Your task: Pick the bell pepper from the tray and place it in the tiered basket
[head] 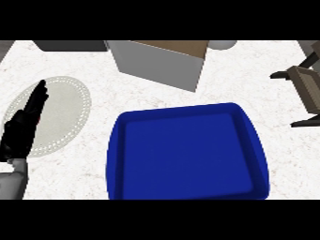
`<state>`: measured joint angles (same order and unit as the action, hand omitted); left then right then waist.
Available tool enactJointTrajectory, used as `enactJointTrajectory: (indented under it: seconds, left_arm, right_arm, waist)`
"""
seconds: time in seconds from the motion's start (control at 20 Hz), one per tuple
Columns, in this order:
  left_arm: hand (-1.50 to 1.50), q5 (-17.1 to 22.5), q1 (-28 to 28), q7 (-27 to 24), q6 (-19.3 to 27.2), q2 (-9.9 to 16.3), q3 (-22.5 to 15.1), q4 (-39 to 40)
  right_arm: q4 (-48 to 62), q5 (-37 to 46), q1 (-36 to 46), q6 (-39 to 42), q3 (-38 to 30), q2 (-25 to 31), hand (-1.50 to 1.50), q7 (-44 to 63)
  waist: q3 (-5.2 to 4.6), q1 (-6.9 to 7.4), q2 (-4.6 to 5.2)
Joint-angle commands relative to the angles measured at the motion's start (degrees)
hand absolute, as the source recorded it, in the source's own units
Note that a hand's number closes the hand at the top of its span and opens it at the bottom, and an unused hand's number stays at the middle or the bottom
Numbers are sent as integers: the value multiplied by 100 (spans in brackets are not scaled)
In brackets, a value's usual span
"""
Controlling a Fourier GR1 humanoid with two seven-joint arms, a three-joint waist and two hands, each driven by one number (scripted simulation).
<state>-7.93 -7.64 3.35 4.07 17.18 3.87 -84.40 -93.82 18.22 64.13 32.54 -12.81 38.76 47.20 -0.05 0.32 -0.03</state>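
I see my left hand (22, 123) at the surface's (86, 178) left edge, fingers straight and released, over a pale mat (65, 108) left of the blue tray (187, 154). I see no pepper. The basket (315, 79) stands beyond the tray's right corner.

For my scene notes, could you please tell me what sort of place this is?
Probably a kitchen counter: a pale speckled worktop holding a blue tray, a round white placemat and a tiered basket.

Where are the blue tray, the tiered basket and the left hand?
blue tray (124, 154): head view, left rim.
tiered basket (313, 82): head view, tier wall at right edge.
left hand (20, 129): head view, palm, fingers straight.
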Motion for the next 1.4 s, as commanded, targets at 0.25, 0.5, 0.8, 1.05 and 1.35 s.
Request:
enactJointTrajectory:
  seconds: [0.25,0.5,0.8,1.05,1.35]
  left_arm:
    - [0,-331,32,22,245,-342,-319,-120]
    - [0,-193,-4,-416,109,-299,-139,352]
    - [0,-128,-427,478,-35,-149,-59,-87]
    - [0,-235,-187,-18,46,-247,-43,246]
    - [0,-360,-394,12,169,-327,-50,311]
  right_arm:
    - [1546,1479,-38,-197,577,1164,150,-1779]
    - [2421,2344,-115,-860,942,1510,150,-2673]
    - [3704,2410,72,-1040,745,1840,150,-4042]
    - [4393,2364,4,-1012,674,1695,150,-4680]
    - [5241,2374,160,-998,514,1588,150,-5077]
  waist:
    - [3,103,60]
    - [-2,117,71]
    - [5,87,35]
    - [4,54,27]
    - [6,57,27]
